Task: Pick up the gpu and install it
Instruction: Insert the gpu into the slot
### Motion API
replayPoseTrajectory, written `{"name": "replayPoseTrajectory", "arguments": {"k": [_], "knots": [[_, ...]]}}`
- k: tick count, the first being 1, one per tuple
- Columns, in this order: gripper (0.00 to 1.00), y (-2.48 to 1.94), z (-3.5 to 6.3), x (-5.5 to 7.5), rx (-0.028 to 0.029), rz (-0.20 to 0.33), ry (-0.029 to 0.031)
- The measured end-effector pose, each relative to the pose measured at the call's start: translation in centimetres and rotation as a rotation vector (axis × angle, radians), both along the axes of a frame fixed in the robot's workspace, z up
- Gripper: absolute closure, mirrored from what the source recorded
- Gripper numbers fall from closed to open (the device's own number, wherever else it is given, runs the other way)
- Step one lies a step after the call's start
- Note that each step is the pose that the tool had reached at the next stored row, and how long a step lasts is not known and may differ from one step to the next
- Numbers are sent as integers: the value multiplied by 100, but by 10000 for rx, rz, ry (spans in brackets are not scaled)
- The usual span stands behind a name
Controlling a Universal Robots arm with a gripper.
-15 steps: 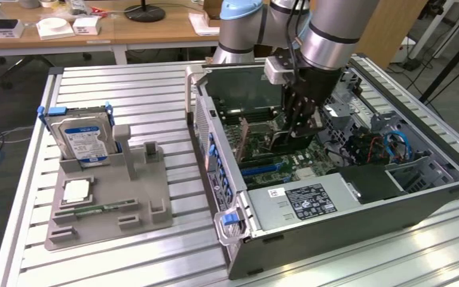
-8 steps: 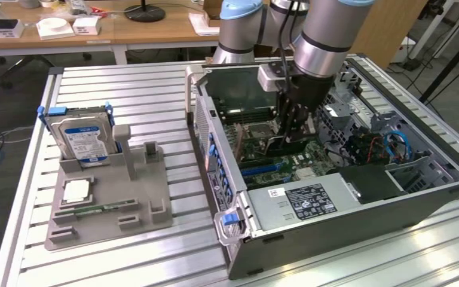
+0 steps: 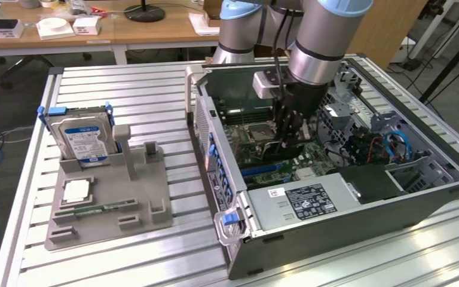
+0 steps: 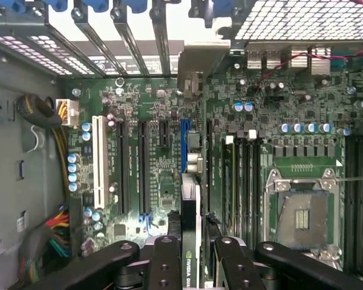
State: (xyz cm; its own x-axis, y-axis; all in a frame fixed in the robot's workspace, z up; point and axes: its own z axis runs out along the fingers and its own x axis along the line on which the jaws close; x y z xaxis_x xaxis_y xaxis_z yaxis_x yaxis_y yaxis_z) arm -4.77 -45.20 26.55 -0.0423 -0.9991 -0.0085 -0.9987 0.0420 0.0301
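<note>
1. The computer case lies open on the slatted table, at three o'clock from the grey holder.
2. The gripper reaches down inside the case, jaws closed edge-on upon the gpu above the motherboard.
3. The hard drive stands at the holder's twelve o'clock end.

gpu edge-on, held upright over the motherboard's blue slot
</note>
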Motion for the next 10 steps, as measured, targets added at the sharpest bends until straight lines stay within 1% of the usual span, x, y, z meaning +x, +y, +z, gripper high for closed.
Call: {"name": "replayPoseTrajectory", "arguments": {"k": [6,10], "knots": [[74,-19,-71,-42,-44,0,-1],[74,-35,-101,-51,-75,0,0]]}}
